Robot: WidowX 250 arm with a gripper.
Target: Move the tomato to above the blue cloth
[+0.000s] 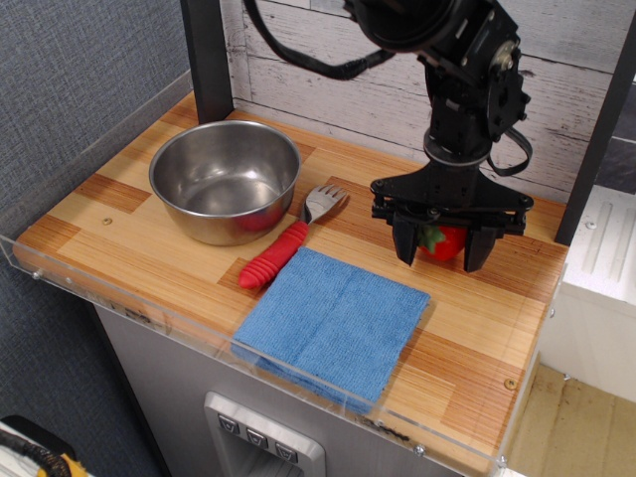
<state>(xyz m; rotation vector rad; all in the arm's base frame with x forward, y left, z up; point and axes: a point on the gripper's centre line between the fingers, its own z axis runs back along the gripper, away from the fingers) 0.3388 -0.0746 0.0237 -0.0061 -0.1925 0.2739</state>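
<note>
The tomato (444, 241), a small red toy fruit with a green cap, sits between the two black fingers of my gripper (440, 254). The gripper is shut on it and holds it low, at or just above the wooden table. I cannot tell if the tomato touches the wood. The blue cloth (333, 320) lies flat near the table's front edge. The gripper and tomato are just beyond the cloth's far right corner, apart from it.
A steel bowl (225, 179) stands at the back left. A fork with a ribbed red handle (278, 252) lies between the bowl and the cloth. A clear plastic rim (119, 298) edges the table's front. Dark posts (207, 55) stand at the back corners.
</note>
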